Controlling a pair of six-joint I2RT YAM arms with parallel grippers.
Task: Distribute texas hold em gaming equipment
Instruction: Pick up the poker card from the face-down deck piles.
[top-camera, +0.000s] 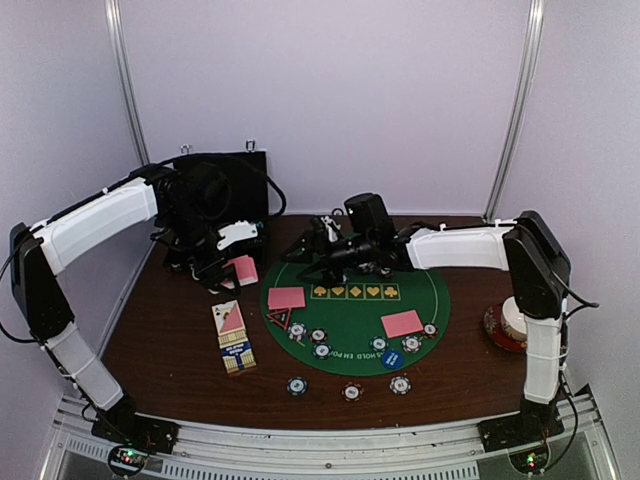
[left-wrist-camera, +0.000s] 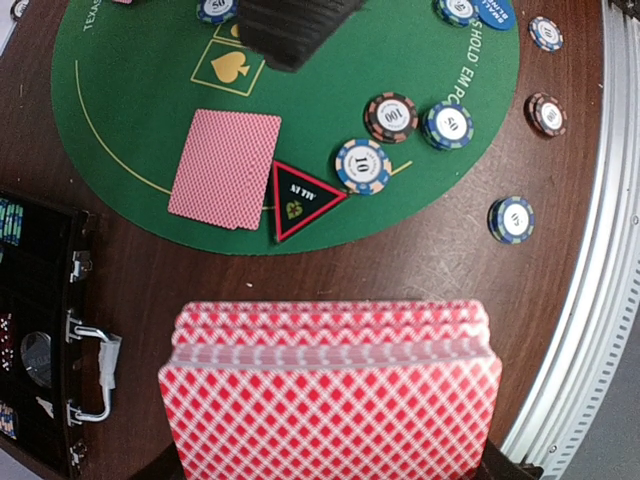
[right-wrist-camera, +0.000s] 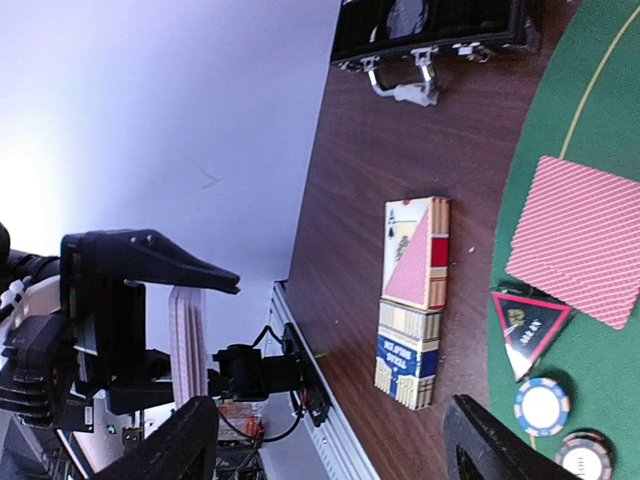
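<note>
Three piles of pink-backed cards lay face down on the green felt mat (top-camera: 350, 320): the left pile (top-camera: 287, 298) near its left edge, the right pile (top-camera: 403, 323) near its right edge and the third at its far side, behind the right arm. The rest of the deck (left-wrist-camera: 330, 400) was clamped upright in the left pincer (left-wrist-camera: 335, 465), held off the mat's far-left edge above the bench (top-camera: 170, 330). The right pincer (right-wrist-camera: 335, 445) hung over the mat's far edge, its jaws wide with nothing between them, and faced the deck.

Step in hand, as judged: dealing the cards, with three places served. The next move would call for the right pincer to reach across to the deck and nip off the outermost card alone, without dragging its neighbours, and then to carry it to a place on the mat.

Poker chips (top-camera: 322, 350) and a blue disc button (top-camera: 392, 360) sat along the mat's near part, and three loose chips (top-camera: 351, 392) lay just off its near edge. A triangular marker (left-wrist-camera: 300, 198) touched the left pile's corner and crowded any further laying there. A card box (top-camera: 233, 337) lay off the mat's left edge, and the black case (top-camera: 225, 180) stood beyond its far-left side, behind the deck.
</note>
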